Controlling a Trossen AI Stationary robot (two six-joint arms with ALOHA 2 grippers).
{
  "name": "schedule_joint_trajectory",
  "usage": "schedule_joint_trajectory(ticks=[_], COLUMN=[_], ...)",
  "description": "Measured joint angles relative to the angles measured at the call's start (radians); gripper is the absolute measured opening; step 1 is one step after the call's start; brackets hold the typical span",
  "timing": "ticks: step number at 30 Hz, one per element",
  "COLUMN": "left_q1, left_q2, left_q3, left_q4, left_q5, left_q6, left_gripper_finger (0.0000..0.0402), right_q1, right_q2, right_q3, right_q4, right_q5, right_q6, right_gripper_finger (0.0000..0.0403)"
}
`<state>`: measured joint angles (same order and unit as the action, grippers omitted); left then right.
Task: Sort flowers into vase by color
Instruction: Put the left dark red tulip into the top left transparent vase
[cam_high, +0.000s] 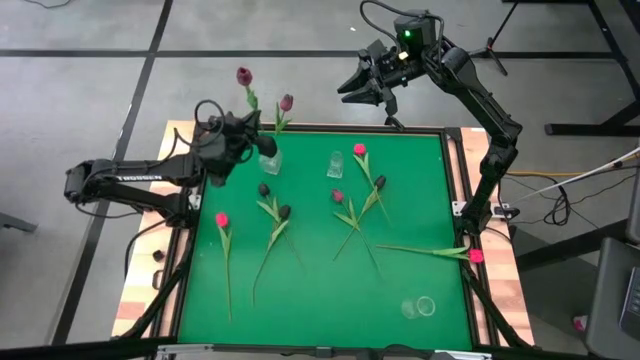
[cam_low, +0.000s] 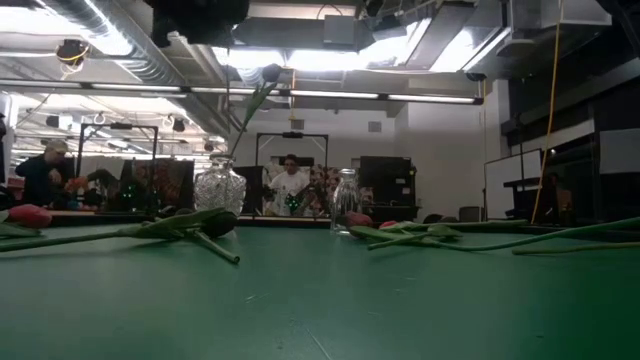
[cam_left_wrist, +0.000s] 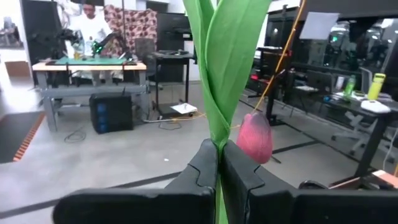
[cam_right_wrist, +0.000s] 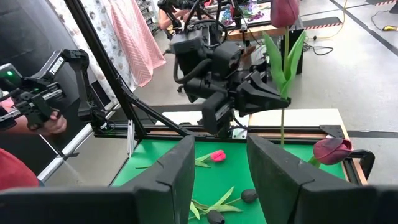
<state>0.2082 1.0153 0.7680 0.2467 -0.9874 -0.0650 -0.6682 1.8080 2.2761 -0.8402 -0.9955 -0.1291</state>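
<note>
My left gripper (cam_high: 258, 135) is at the table's far left, shut on a flower (cam_right_wrist: 283, 81) with a dark pink head (cam_high: 244, 75). The flower stands upright beside a clear vase (cam_high: 270, 161). Another flower (cam_high: 286, 102) with a dark red head stands in that vase, stem down. A second clear vase (cam_high: 335, 164) stands to its right. Several pink and near-black flowers, such as one pink flower (cam_high: 222, 219), lie flat on the green mat (cam_high: 320, 290). My right gripper (cam_high: 368, 90) hangs open, high beyond the far edge, with nothing between its fingers. My left gripper pinches the flower's green stem and wrapped leaves (cam_left_wrist: 217, 134) between its two fingers, below the head. The fingers are level, come from the table's left and lie across the stem. The flower is upright and lifted clear, head up, and its lower stem (cam_right_wrist: 283, 134) hangs below the fingers.
A third clear glass (cam_high: 420, 306) lies near the mat's front right corner. A raised dark frame (cam_high: 400, 128) runs around the mat. People work at tables in the room behind (cam_low: 290, 185).
</note>
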Motion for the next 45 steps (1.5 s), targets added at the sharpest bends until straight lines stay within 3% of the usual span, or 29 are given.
schedule_joint_trajectory(ticks=[5, 13, 25, 37, 45], left_q1=[0.013, 0.016, 0.017, 0.017, 0.052], left_q2=[0.000, -0.001, -0.001, -0.001, -0.001], left_q3=[-0.051, -0.191, -0.247, -0.353, -0.358], left_q4=[0.011, 0.274, 0.269, 0.278, 0.260], left_q5=[0.020, 0.055, 0.055, 0.089, 0.086], left_q6=[-0.008, 0.094, 0.092, -0.010, 0.020], left_gripper_finger=[0.0001, 0.0001, 0.0001, 0.0002, 0.0048], right_q1=[0.000, 0.001, 0.001, 0.001, 0.001], right_q2=[0.000, 0.000, 0.000, 0.000, 0.000], right_q3=[0.000, 0.000, 0.000, 0.000, 0.000], right_q4=[0.000, 0.000, 0.000, 0.001, 0.007], right_q5=[0.000, 0.000, 0.043, 0.043, 0.034], right_q6=[0.000, 0.000, 0.000, 0.000, 0.000], right_gripper_finger=[0.0147, 0.0147, 0.0147, 0.0147, 0.0147])
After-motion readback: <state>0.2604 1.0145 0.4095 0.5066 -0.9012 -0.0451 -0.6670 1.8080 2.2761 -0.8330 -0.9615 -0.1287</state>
